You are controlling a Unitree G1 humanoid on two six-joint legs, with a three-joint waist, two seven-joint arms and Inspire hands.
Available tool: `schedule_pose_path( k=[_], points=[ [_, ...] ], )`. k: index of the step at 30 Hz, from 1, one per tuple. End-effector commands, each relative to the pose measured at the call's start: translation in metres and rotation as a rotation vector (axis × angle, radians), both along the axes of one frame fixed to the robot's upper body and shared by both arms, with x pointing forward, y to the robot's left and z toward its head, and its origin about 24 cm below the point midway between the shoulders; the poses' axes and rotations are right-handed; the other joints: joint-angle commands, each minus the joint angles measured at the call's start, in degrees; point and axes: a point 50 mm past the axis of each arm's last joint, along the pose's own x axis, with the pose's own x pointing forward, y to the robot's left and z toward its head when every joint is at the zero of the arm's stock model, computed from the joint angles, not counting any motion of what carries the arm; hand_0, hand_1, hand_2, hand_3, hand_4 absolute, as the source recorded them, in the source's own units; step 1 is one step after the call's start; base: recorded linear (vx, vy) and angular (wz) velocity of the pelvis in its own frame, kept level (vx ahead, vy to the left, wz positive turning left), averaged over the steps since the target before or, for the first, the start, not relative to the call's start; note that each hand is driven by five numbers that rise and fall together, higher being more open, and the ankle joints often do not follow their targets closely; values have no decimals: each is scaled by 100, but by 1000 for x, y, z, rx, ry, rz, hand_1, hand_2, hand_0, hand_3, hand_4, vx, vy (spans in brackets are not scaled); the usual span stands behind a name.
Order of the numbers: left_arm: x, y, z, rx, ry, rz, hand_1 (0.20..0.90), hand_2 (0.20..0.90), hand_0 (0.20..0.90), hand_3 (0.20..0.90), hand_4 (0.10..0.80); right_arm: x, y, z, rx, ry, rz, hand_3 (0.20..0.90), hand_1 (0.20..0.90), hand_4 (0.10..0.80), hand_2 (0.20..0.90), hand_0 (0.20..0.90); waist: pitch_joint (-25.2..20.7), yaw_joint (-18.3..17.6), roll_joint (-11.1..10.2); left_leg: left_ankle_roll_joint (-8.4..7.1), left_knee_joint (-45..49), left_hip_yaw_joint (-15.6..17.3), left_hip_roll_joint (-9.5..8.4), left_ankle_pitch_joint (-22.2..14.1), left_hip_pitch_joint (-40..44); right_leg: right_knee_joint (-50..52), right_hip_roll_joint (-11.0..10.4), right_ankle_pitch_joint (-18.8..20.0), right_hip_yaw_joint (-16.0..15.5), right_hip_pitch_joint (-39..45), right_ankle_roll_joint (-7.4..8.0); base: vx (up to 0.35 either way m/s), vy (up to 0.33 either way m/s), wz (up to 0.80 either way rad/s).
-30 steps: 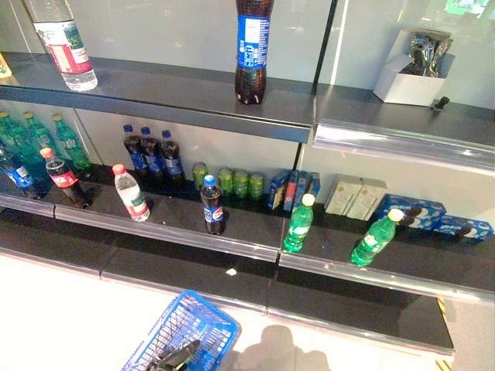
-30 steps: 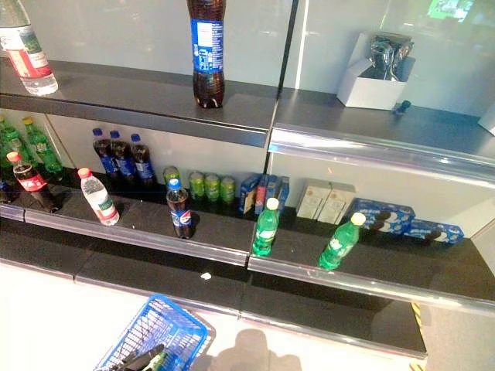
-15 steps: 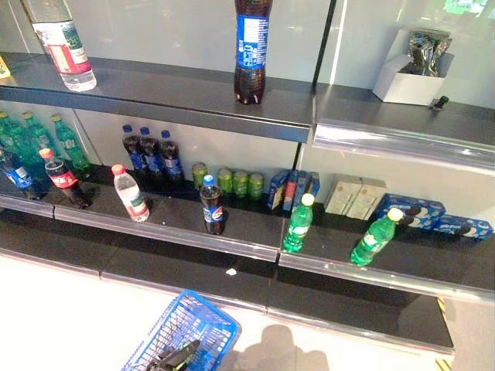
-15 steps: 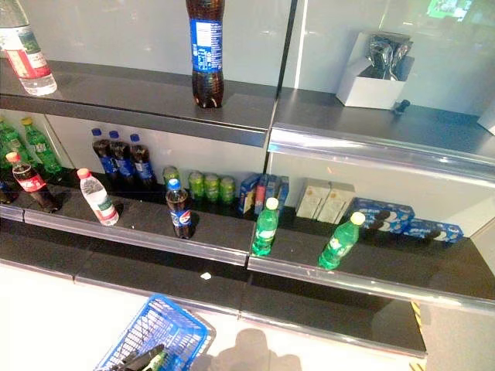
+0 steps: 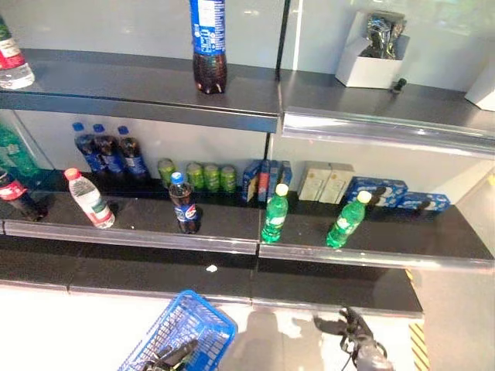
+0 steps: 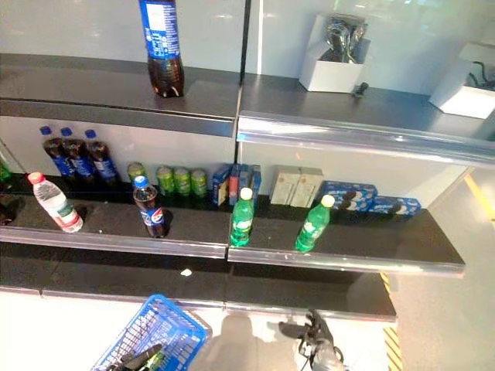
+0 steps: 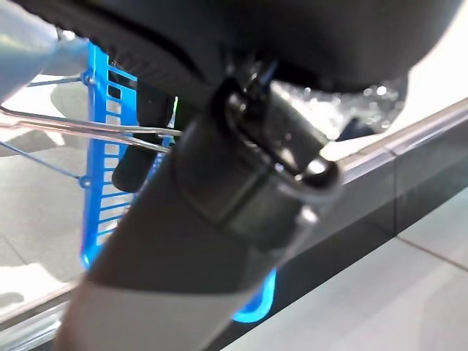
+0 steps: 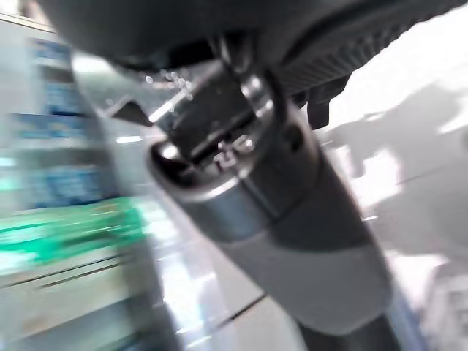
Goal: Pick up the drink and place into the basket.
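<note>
Drinks stand on the middle shelf: two green bottles [image 5: 274,215] [image 5: 347,220], a small cola bottle with a blue cap [image 5: 183,205] and a water bottle [image 5: 89,199]. A tall cola bottle [image 5: 208,42] stands on the top shelf. The blue wire basket [image 5: 203,321] hangs low at the front. My left hand [image 5: 174,357] is over it, curled round its wire handle [image 7: 88,128]. Low on the right, below the green bottles, my right hand [image 5: 354,334] is raised with relaxed fingers and holds nothing.
Green cans [image 5: 197,175], blue packs [image 5: 264,178], beige cartons [image 5: 325,182] and blue boxes [image 5: 387,192] line the back of the middle shelf. White boxes [image 5: 370,63] sit on the top shelf. A lower dark shelf [image 5: 232,278] juts out towards me.
The camera has swung to the right, so the shelves sit further left in view. My right hand has come up into view at the bottom right. The basket stays put.
</note>
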Motion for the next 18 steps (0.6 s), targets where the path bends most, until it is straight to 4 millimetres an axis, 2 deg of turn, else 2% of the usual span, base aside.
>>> schedule_pose_path(
  k=[1,5,8,11,14,18],
  points=[
    [4,3,2,11,-42,-36,300,300,300,200,100,43,-24,60,-151,-284,1,900,900,800,900,900,123,-65,122,74,23,-158,251,-58,-81,171,-517,35,-125,-76,409,4,19,-11],
    [-6,0,0,5,-27,-16,300,300,300,200,100,53,-32,103,-191,-486,-17,900,900,800,900,900,102,-162,139,94,24,-87,246,-102,-62,201,-520,8,-49,-133,410,15,9,-4],
    [-14,-2,-2,4,-16,-7,300,300,300,200,100,56,-36,128,-217,-605,-30,900,900,800,900,900,88,-188,157,113,47,-59,239,-135,-52,243,-525,-26,-1,-162,402,57,10,-20],
    [-17,-3,-2,3,-11,-3,300,300,300,200,100,56,-37,139,-226,-662,-36,900,900,800,900,900,90,-194,172,126,80,-43,232,-152,-46,294,-531,-53,26,-186,395,57,1,-6],
    [-20,-5,-3,3,-4,-3,300,300,300,200,100,57,-37,159,-240,-755,-47,900,900,800,900,900,124,-195,191,165,253,-46,217,-222,-96,455,-532,-133,79,-265,362,69,-12,-4],
    [-12,-7,-1,2,-16,-27,300,300,300,200,100,62,-36,185,-289,-902,-96,900,900,800,900,900,306,-184,264,224,698,-117,235,-330,-402,1054,-487,-393,96,-594,245,4,-7,-8]
  ],
)
